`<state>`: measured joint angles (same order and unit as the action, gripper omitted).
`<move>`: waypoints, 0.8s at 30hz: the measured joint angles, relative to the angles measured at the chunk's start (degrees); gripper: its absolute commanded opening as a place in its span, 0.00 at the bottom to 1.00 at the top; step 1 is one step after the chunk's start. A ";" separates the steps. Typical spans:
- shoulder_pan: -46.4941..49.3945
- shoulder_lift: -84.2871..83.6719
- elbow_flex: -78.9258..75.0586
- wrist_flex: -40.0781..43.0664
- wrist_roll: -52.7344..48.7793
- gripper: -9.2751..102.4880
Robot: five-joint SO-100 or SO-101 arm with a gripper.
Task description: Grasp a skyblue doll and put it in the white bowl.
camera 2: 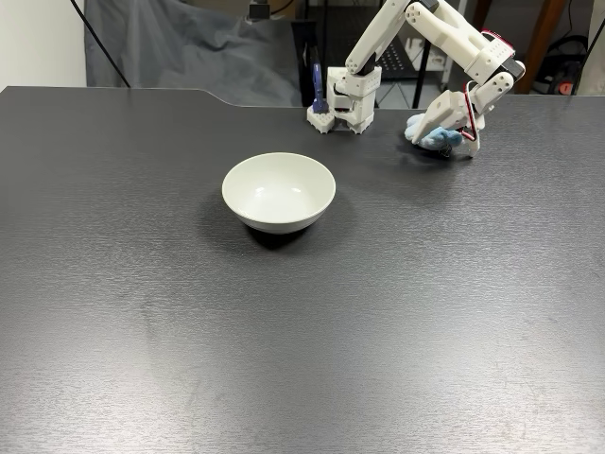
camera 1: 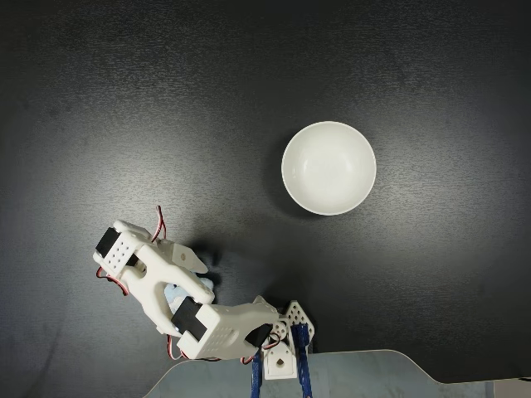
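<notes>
The arm is folding down low over the dark table (camera 2: pixel 302 331), close beside its own base (camera 2: pixel 342 99). In a fixed view from above, the gripper (camera 1: pixel 196 280) is sitting at lower left, its 2 white fingers (camera 1: pixel 189 259) pointing toward the right and spread wide apart, with a sliver of pale blue showing between and under them. In a fixed view from across the table, the gripper (camera 2: pixel 444 140) is pressing down at upper right, and the skyblue doll (camera 2: pixel 437 139) is showing as a fluffy blue lump lying between the jaws, resting at table level. The fingers are appearing open around the doll; how much of the doll is between them is hard to tell, since the arm is covering most of it from above (camera 1: pixel 172 293). The white bowl (camera 1: pixel 329 168) is standing upright and well apart from the gripper, nothing showing inside it; in the view from across the table the bowl (camera 2: pixel 278 193) is sitting near the middle.
</notes>
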<state>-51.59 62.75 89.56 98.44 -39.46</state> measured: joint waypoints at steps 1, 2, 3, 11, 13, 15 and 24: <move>0.00 0.00 -0.18 0.00 0.00 0.60; 0.00 -0.09 -0.44 0.00 0.00 0.60; 0.00 -0.09 -0.44 0.00 0.00 0.60; 0.00 -0.35 -0.53 0.09 -0.09 0.60; 0.00 -0.35 -0.53 0.09 -0.09 0.60; 0.00 -0.26 -0.53 0.09 -0.09 0.60; -5.19 3.96 3.16 0.09 -1.23 0.60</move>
<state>-56.78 66.71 92.72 98.53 -40.69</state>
